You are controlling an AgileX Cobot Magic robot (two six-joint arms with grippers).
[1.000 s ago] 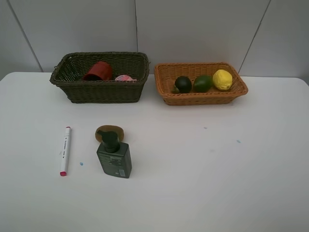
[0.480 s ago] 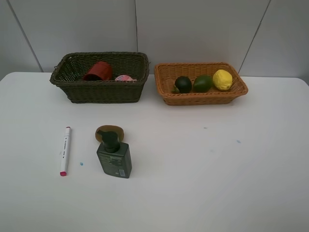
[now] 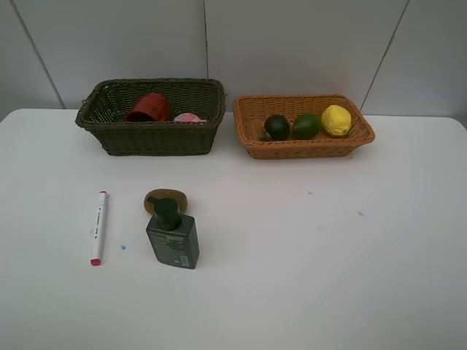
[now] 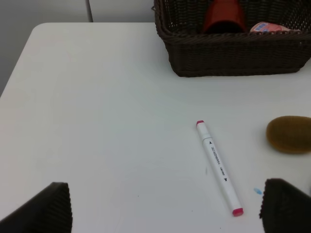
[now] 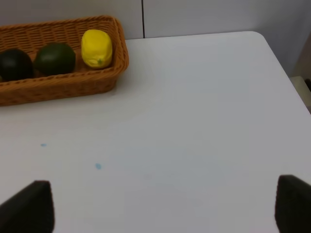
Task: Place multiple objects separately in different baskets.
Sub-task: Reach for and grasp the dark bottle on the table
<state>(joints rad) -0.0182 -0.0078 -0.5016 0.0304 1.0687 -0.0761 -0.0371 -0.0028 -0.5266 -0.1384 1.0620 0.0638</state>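
The left gripper and the right gripper both hung spread wide, empty, above the smooth white table. In front of the deep, dark olive-brown woven wicker basket lay three loose things: one slim white marker with pink ends, one fuzzy brown oval kiwi and one dark green pump bottle. That basket held two things, a red cup and a pink bottle. Just right of it, one shallower light orange-tan wicker basket held three fruits in a row: nearest a dark round fruit, then a green avocado, then a yellow lemon.
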